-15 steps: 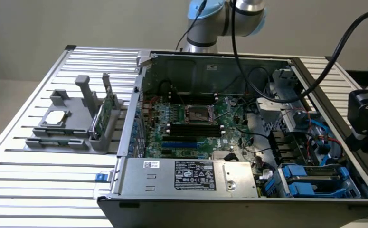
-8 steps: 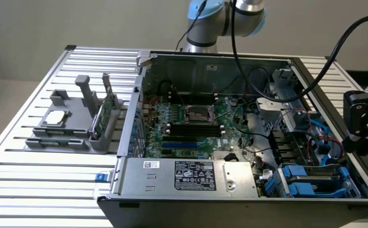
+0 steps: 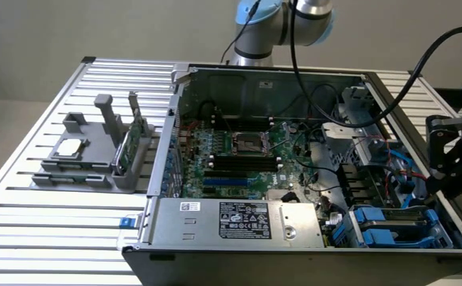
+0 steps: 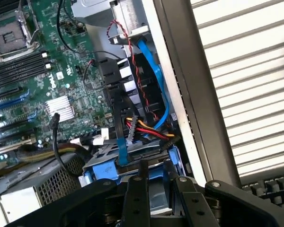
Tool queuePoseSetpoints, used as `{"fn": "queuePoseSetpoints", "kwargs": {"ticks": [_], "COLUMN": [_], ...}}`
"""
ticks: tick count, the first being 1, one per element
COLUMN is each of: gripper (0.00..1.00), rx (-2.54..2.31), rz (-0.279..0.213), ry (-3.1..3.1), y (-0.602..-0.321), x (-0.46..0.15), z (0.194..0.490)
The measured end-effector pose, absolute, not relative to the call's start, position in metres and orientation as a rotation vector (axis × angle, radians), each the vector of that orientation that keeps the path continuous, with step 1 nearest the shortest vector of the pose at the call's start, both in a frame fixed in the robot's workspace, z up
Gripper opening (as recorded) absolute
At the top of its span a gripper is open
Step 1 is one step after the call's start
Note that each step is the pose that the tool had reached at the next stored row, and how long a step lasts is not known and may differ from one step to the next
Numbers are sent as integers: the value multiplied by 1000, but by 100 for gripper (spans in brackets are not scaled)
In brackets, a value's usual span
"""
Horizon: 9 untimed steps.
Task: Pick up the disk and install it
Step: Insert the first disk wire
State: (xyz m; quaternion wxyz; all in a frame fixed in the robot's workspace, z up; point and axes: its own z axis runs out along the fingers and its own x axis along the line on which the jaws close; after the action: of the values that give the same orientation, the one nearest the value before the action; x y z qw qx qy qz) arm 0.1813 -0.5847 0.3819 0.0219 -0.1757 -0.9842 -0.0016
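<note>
The disk [image 3: 394, 219], silver-grey in a blue plastic carrier, lies in the drive bay at the front corner of the open computer case, on the exterior view's right. In the wrist view the disk [image 4: 149, 152] sits under a blue data cable and red, yellow and black power wires. My gripper [image 3: 447, 179] hangs above the case's side wall, higher than the disk and apart from it. From the wrist, my gripper [image 4: 155, 165] looks straight over the carrier, its two dark fingers [image 4: 141, 182] standing apart.
The case holds a green motherboard [image 3: 239, 155], a grey power supply [image 3: 239, 221] and loose black cables [image 3: 326, 113]. A grey fixture [image 3: 95, 155] with a small silver chip and an upright green card stands on the slatted table [image 3: 47, 232] at the exterior view's left.
</note>
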Motion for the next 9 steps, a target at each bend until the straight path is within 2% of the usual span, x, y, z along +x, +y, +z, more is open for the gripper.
{"fn": "queuePoseSetpoints", "kwargs": {"ticks": [9], "gripper": [27], "rx": [-794], "rz": [-10], "ry": [-2995], "y": [-585], "x": [181], "z": [374]}}
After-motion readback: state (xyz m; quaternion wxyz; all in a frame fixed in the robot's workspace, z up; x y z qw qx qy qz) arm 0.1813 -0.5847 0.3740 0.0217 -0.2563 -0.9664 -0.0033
